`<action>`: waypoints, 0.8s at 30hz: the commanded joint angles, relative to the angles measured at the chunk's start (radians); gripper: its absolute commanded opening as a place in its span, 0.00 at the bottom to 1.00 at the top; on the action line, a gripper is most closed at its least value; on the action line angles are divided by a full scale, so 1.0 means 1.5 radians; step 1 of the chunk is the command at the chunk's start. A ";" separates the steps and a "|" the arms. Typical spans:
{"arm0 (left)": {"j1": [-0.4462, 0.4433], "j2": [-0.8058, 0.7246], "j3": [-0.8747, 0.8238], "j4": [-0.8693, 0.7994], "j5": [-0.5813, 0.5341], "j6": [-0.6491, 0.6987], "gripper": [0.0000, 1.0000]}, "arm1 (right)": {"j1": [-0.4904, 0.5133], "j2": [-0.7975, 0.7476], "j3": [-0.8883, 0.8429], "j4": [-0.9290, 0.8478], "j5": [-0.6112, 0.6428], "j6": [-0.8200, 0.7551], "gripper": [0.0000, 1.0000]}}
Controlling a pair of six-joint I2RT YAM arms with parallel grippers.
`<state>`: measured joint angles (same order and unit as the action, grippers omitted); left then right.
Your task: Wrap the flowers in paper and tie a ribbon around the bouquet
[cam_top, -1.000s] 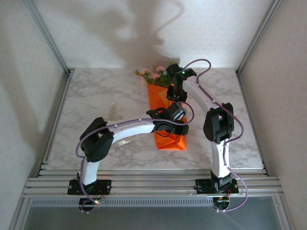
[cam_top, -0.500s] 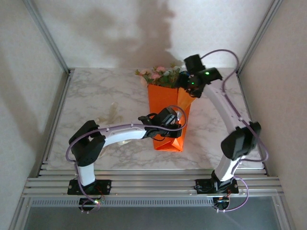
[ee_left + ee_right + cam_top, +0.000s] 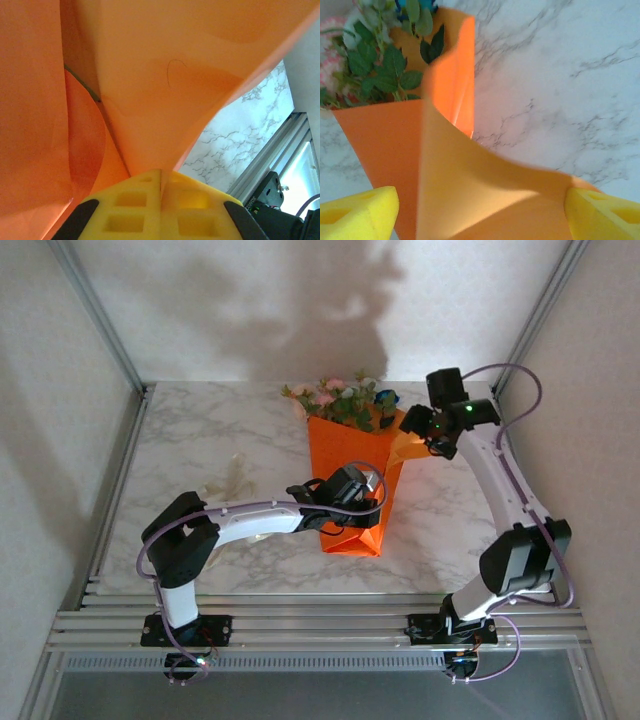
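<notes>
**Marble-patterned worktop carrying a paper-wrapped bunch, one pair of fingers clamped and one spread**

White, grey-veined marble-patterned worktop (image 3: 200, 430) is enclosed by pale walls and aluminium frame rails (image 3: 300, 625) along the near edge. At its middle, a large, glossy, bright orange sheet of paper (image 3: 345, 455) is seen folded into a cone, with the wide mouth towards the far wall and the narrow end towards the arm bases. A small bunch of artificial flowers (image 3: 335, 400), with pink, white and blue blooms and green leaves, is held inside the cone, and its heads project from the far mouth. In the right wrist view the leaves (image 3: 380, 65) are seen against the inner face of the paper (image 3: 385, 135).

The left fingers (image 3: 130, 210), yellow padded blocks, are pressed together, and an edge of the orange paper (image 3: 165, 100) is clamped in the seam between them, low on the cone's near half. The right fingers (image 3: 360, 212) are spread wide apart at the cone's far right corner. A loose flap of paper lies between them, and it cannot be told whether either pad touches it.

A thin, pale cream, translucent ribbon (image 3: 230, 480) is left lying on the worktop to the left of the cone, apart from the paper.
</notes>
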<state>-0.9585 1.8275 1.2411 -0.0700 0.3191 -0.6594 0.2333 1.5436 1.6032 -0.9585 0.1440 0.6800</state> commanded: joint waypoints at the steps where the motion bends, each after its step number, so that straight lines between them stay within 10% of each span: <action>1: 0.003 -0.015 -0.006 0.026 0.005 -0.005 0.00 | -0.027 -0.052 0.054 -0.056 0.075 -0.007 0.88; 14: 0.004 -0.023 -0.028 0.041 0.006 -0.015 0.00 | -0.043 -0.095 -0.057 0.042 -0.097 0.022 0.90; 24: 0.055 -0.093 -0.182 0.201 0.031 -0.134 0.00 | 0.008 -0.117 -0.186 0.116 -0.087 0.076 0.70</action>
<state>-0.9005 1.7325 1.0145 0.1158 0.3405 -0.7834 0.2333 1.4113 1.3785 -0.8284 -0.0013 0.7605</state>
